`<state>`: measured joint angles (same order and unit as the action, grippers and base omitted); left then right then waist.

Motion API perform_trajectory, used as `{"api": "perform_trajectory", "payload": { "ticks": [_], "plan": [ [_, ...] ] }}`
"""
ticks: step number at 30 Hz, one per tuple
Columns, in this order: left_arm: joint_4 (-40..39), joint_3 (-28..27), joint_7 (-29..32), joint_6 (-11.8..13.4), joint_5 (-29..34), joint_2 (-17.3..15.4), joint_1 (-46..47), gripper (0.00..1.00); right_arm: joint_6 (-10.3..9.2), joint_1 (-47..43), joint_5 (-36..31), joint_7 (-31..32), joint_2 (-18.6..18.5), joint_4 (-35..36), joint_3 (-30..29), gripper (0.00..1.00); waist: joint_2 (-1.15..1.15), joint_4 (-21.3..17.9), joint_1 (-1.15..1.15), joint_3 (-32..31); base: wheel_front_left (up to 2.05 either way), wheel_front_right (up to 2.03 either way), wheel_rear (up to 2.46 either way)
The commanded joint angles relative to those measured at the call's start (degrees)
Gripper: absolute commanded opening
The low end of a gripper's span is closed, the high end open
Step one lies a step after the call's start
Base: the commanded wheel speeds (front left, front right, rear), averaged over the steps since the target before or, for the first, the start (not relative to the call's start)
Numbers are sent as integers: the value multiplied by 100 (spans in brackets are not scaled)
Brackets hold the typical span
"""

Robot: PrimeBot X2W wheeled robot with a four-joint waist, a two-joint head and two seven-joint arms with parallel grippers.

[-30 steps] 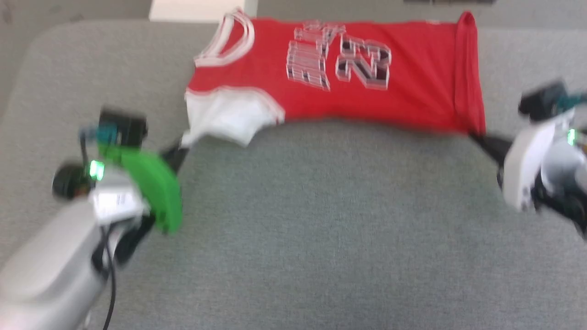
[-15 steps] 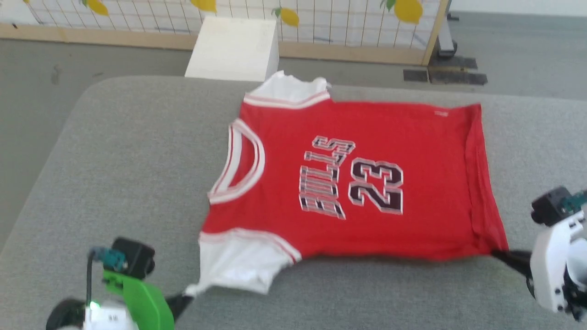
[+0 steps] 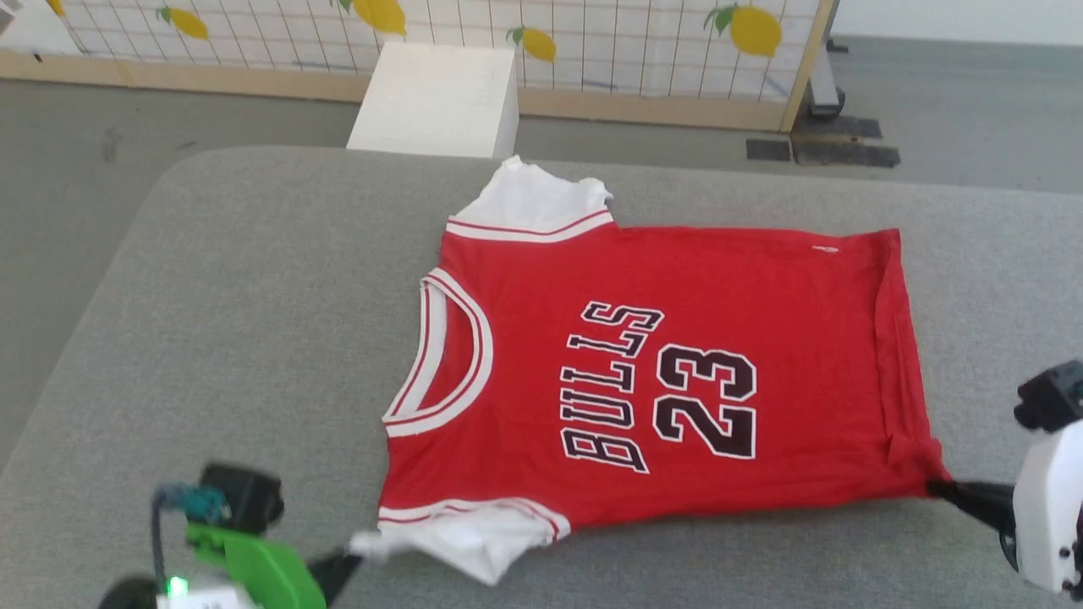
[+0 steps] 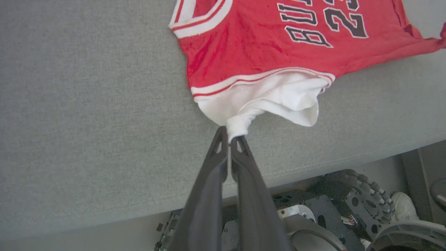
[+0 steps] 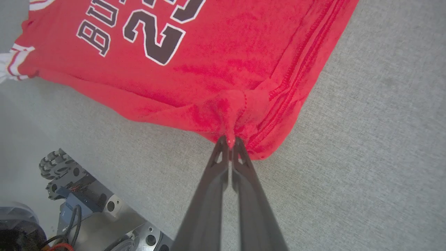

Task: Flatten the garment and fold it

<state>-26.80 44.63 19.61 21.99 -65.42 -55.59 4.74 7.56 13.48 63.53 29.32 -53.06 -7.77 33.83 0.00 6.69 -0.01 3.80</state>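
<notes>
The garment [image 3: 660, 279] is spread on the table [image 3: 254, 338], neck leftward. A box [image 3: 436, 101] is placed behind the table, a screen [image 3: 643, 51] behind that.

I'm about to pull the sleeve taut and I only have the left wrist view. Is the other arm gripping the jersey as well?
Observer: Yes. The right gripper has its jaws shut on a bunched bottom hem corner of the red Bulls jersey, on the side nearest the robot.
Operator: Is the far sleeve lying flat?
Observer: Not quite. The far white sleeve is rumpled, with a wavy outer edge.
</notes>
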Motion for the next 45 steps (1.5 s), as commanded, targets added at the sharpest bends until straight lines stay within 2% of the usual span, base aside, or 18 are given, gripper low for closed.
{"api": "perform_trajectory", "payload": {
  "ticks": [1, 9, 18, 24, 35, 36, 37, 38, 45],
  "plan": [
    [2, -115, -88, -22, 90, 88, 246, 0, -8, -70, -25, 47, 92, 53, -153, 0, 0, -49, 1, 127, 0, 0, 0],
    [373, -477, -285, -213, 281, 637, 1282, 0, -8, 49, -448, 496, 541, 240, -980, 0, 0, -154, 1, 594, 0, 0, 0],
    [1204, -423, -135, -537, 607, 1083, 2353, 0, -8, 392, -1308, 1016, 1132, 386, -1631, 0, 0, -333, 1, 1162, 0, 0, 0],
    [1764, -194, 25, -798, 902, 1187, 2796, 0, -8, 594, -1752, 1280, 1413, 429, -1857, 0, 0, -401, 1, 1444, 0, 0, 0],
    [3069, 129, -2, -1030, 1295, 1658, 3313, 0, -8, 897, -2346, 1518, 1763, 289, -1920, 0, 0, -401, 1, 1771, 0, 0, 0],
    [3167, 159, 1, -1021, 1333, 1696, 3342, 42, -8, 915, -2374, 1509, 1784, 268, -1915, 0, 0, -399, 1, 1775, 0, 0, 0],
    [3282, 191, 7, -1008, 1363, 1746, 3369, 100, -8, 937, -2418, 1487, 1817, 246, -1914, 0, 0, -397, 1, 1769, 0, 0, 0],
    [3378, 211, -9, -1004, 1386, 1797, 3392, 100, -8, 951, -2461, 1451, 1853, 227, -1917, 100, 0, -393, 1, 1747, 0, 0, 0],
    [3703, 259, -242, -1015, 1366, 2022, 3264, 100, -8, 853, -2520, 1252, 1889, 349, -1833, 100, 0, -347, 1, 1319, 0, 0, 0]
  ]
}}
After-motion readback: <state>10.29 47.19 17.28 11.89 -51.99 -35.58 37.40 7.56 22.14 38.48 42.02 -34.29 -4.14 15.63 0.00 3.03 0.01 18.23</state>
